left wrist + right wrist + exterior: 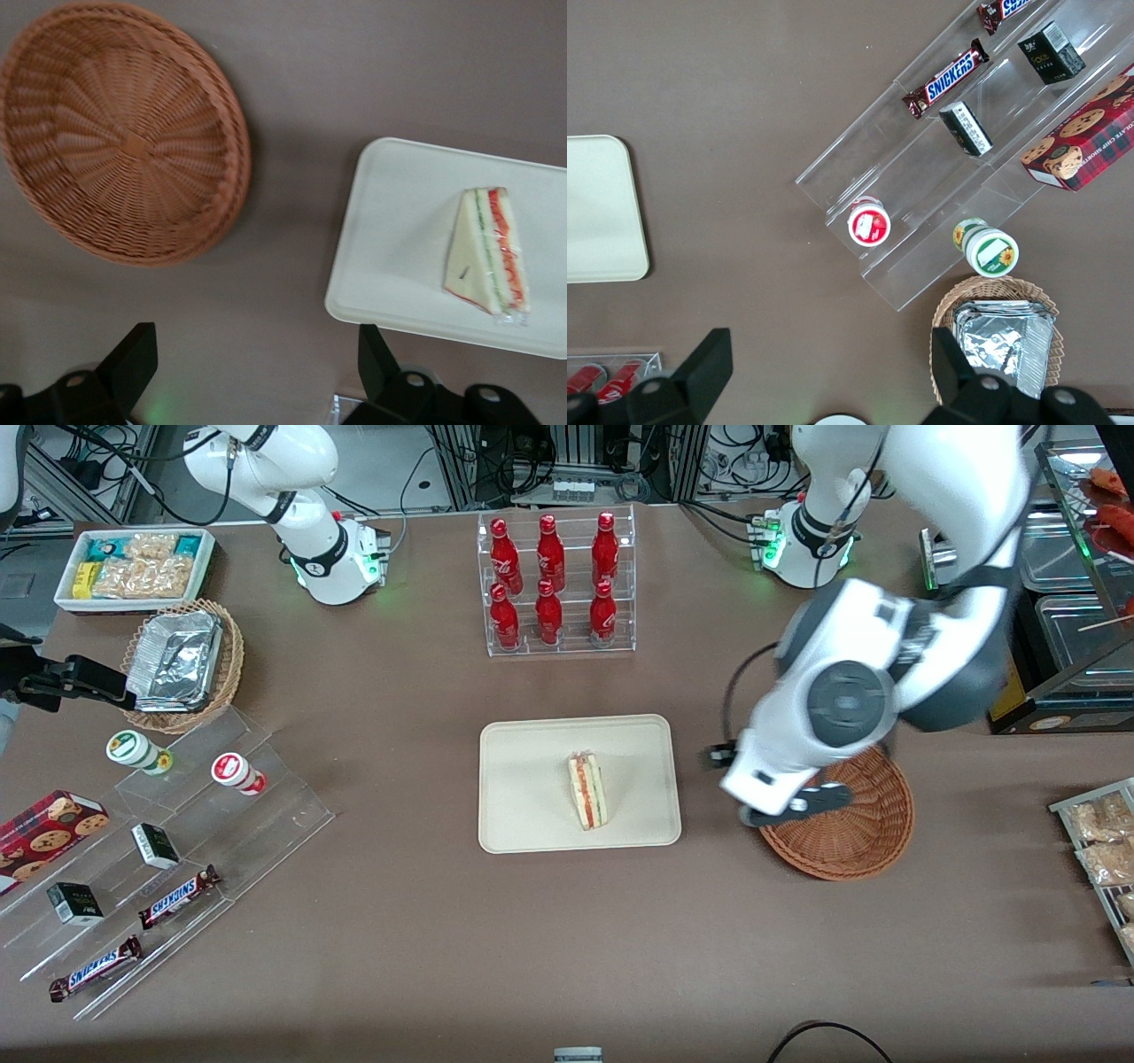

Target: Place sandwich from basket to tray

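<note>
**Sandwich on tray; claw released above table between basket and tray**

The left arm's claw (252, 381) hangs above the brown table (399, 921), its two black fingers (133, 363) spread wide apart with nothing between them; only bare tabletop shows in the gap. In the front view the claw (788, 802) sits over the rim of the basket, on the edge nearest the tray.

The basket (124, 133), round, shallow and of reddish-brown wicker, holds nothing. It rests flat on the table toward the working arm's end, near the tray but apart from it, with a strip of tabletop between the two.

The tray (532, 779), cream-beige with rounded corners and a low rim, lies at the middle of the table. The sandwich (587, 790) lies on it, a wrapped triangular wedge of white bread with red and green filling along one edge. It is inside the rim and touches no edge.

Farther from the front camera than the tray stands a clear rack of red bottles (554, 584). Toward the parked arm's end are a tan wicker basket with foil containers (177, 660), a white bin of snack packets (137, 567), and clear stepped shelves (177, 850) carrying small cups, boxes and chocolate bars (175, 899). Bagged snacks (1099, 837) lie at the working arm's edge of the table.
</note>
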Controlling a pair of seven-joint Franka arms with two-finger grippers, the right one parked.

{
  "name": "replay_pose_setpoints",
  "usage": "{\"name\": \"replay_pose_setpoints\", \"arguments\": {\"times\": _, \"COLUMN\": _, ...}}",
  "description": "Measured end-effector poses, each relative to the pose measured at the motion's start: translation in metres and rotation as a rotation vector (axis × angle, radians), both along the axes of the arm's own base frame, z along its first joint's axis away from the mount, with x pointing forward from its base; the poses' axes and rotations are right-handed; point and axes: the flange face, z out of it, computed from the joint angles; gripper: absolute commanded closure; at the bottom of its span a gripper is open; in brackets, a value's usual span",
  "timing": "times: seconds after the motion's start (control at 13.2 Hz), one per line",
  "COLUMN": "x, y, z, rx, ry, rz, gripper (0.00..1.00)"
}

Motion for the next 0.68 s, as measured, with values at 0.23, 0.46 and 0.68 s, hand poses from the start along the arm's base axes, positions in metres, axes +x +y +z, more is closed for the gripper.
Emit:
{"name": "replay_pose_setpoints", "arguments": {"times": 0.23, "x": 0.001, "y": 0.05, "z": 0.016, "rx": -0.012, "ry": -0.009, "rz": -0.011, "gripper": 0.0}}
{"name": "replay_pose_setpoints", "arguments": {"times": 0.46, "x": -0.001, "y": 0.078, "z": 0.025, "rx": -0.031, "ry": -0.011, "rz": -0.044, "gripper": 0.0}}
{"name": "replay_pose_setpoints", "arguments": {"times": 0.68, "x": -0.011, "y": 0.117, "z": 0.037, "rx": -0.051, "ry": -0.013, "rz": -0.133, "gripper": 0.0}}
